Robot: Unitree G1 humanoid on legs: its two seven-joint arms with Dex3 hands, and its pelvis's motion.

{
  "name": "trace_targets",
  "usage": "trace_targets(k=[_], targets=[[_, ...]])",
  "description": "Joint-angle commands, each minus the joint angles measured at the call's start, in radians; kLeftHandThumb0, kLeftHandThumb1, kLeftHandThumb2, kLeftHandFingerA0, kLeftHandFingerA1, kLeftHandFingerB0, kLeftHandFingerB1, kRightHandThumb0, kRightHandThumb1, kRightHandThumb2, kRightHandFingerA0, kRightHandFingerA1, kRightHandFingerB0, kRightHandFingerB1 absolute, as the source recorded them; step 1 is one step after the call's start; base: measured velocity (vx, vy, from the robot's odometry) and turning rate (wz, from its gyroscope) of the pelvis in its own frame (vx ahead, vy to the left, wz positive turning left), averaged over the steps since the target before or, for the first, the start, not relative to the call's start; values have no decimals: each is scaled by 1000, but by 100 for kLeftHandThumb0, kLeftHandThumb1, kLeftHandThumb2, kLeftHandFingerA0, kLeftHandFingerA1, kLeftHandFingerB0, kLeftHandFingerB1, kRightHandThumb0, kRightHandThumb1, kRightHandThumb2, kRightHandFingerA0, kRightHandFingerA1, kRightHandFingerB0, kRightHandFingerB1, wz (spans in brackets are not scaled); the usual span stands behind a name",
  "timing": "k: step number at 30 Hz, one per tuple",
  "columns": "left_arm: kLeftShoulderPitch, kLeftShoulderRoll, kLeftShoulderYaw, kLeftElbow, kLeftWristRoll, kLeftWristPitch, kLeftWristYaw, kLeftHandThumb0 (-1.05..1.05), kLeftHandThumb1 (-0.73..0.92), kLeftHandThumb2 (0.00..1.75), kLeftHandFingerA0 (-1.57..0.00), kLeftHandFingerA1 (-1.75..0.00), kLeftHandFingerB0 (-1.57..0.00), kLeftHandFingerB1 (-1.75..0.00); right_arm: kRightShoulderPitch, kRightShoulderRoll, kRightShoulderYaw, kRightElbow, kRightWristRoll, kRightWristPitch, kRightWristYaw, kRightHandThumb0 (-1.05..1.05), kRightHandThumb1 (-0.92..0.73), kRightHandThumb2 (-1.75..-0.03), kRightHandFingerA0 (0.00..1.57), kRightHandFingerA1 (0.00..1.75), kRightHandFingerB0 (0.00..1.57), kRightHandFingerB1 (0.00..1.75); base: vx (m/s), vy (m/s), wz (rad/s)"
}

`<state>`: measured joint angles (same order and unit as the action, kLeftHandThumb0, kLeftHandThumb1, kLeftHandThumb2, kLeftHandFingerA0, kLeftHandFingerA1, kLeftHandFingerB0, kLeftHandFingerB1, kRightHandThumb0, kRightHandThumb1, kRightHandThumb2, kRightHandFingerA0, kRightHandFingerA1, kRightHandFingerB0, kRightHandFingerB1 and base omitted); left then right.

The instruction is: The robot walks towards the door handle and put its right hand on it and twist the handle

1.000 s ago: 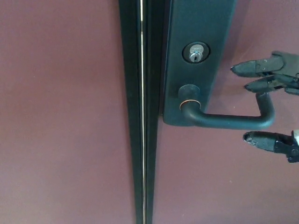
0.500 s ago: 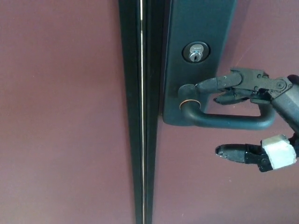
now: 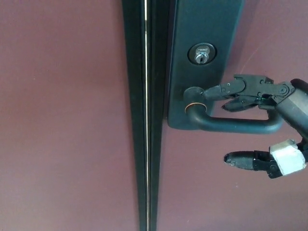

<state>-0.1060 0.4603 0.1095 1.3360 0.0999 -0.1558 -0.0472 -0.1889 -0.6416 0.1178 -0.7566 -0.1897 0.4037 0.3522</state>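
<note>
Head view showed the right hand [image 3: 262,127] spread open around the dark door handle [image 3: 236,124], its two fingers [image 3: 231,89] lying just above the lever, the thumb [image 3: 245,160] below and apart, gripping nothing, while the lever stood level on the backplate [image 3: 204,29] under the keyhole [image 3: 201,57].

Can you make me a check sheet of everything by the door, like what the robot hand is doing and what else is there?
Surface: maroon door, with a dark vertical strip beside the plate.
Job's things: dark lever handle, level, on a dark plate; silver keyhole above it.
Clutter: nothing seen.
Hands: right hand open around the handle, two fingers above it, thumb below with a gap. Left hand not in view.
Cables: nothing seen.
Surroundings: only the door fills the view.
</note>
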Motion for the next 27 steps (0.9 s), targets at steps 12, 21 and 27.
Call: trace_targets(k=[12, 21, 27], targets=[[9, 11, 2, 3, 9, -4, -5, -29, 60, 58, -65, -47, -47, -39, 10, -33, 18, -45, -185, 26, 34, -43, -47, -54, 52, 43, 44, 37, 0, 0, 0], [4, 11, 9, 0, -1, 1, -12, -29, 60, 58, -64, -47, -47, -39, -22, -31, 91, -39, -326, 39, 54, -42, -48, -54, 50, 42, 42, 36, 0, 0, 0], [3, 8, 13, 3, 1, -4, -11, -29, 60, 58, -64, -47, -47, -39, -53, -25, 134, 5, -400, 19, 62, -43, -49, -55, 49, 41, 41, 36, 0, 0, 0]])
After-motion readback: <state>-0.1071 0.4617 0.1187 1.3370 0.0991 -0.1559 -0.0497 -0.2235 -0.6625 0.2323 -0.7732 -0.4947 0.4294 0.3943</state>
